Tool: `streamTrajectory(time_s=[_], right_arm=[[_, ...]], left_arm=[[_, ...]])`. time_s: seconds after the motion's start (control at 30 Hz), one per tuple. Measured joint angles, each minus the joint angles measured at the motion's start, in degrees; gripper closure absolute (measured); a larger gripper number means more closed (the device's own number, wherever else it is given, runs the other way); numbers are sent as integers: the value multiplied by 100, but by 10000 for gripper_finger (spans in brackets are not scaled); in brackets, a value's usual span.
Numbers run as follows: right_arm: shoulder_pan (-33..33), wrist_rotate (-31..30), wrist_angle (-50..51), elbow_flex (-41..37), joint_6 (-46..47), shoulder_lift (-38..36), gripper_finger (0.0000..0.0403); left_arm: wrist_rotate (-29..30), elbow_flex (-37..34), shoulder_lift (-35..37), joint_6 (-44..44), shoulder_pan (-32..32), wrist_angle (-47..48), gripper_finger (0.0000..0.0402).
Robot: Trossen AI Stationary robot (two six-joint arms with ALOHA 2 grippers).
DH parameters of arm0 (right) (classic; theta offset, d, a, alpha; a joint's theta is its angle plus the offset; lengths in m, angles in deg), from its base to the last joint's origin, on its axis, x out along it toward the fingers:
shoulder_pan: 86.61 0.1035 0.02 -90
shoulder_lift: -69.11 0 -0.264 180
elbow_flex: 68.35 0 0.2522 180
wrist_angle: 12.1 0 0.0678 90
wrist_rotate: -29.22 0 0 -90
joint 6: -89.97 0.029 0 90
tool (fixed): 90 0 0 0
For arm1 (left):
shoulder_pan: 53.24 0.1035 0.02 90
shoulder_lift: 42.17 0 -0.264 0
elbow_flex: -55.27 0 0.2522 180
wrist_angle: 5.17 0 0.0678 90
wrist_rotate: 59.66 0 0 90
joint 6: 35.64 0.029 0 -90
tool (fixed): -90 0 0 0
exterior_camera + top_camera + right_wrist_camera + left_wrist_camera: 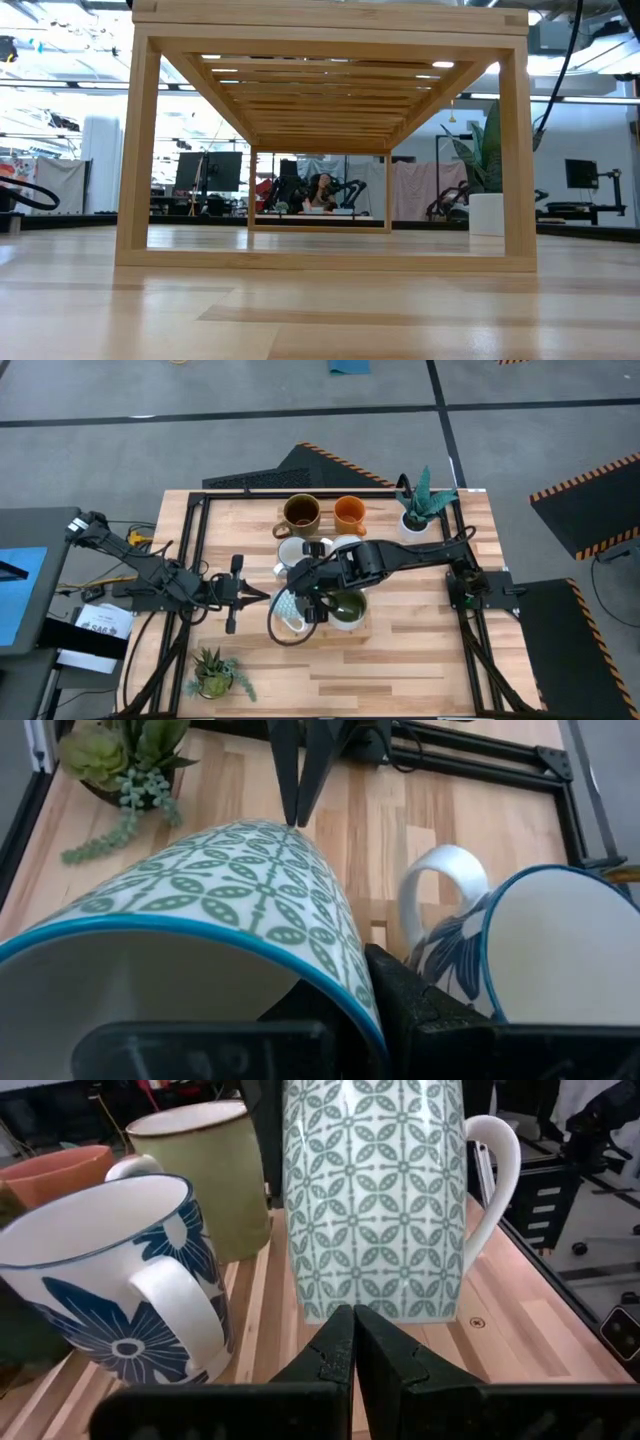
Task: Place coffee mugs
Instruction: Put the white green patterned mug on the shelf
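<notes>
A tall white mug with a green leaf pattern and a blue rim (240, 890) (375, 1200) (287, 604) is in my right gripper (308, 606), which is shut on its rim. My left gripper (262, 596) (352, 1325) is shut and points level at the mug's lower wall from the table's left. A white mug with blue flowers (110, 1290) (560, 950) stands beside it, and an olive green mug (348, 608) (205, 1170) is just beyond. Brown (300, 512) and orange (349, 512) mugs stand at the far side, with white mugs (318, 548) in front of them. My right gripper holds the patterned mug by its rim (345, 1005), with one finger (410, 1000) on the outer wall and the other inside the mug. It slants down onto the mug from the table's right. The mug is tilted; its base is clear of the table. My left gripper has its shut fingertips (294, 818) right at the bottom edge of the mug's wall (350, 1305), about a quarter turn from the side where the handle (495, 1180) shows. Whether they touch it, I cannot tell.
A potted plant (425, 500) stands at the far right corner and a succulent (215, 675) (120, 760) at the near left. Black rails (195, 560) run along the table's left and right sides. Bare wood lies along the near edge (400, 670).
</notes>
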Motion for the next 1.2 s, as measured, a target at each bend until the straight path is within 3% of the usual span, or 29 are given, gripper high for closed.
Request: streamTrajectory(time_s=[0.67, 1.2], right_arm=[[0, 134, -47, 0, 29, 0, 350], [-72, 234, -87, 0, 127, 0, 302]], left_arm=[[-27, 0, 1, -22, -1, -4, 401], [20, -2, -107, -152, 35, -65, 401]])
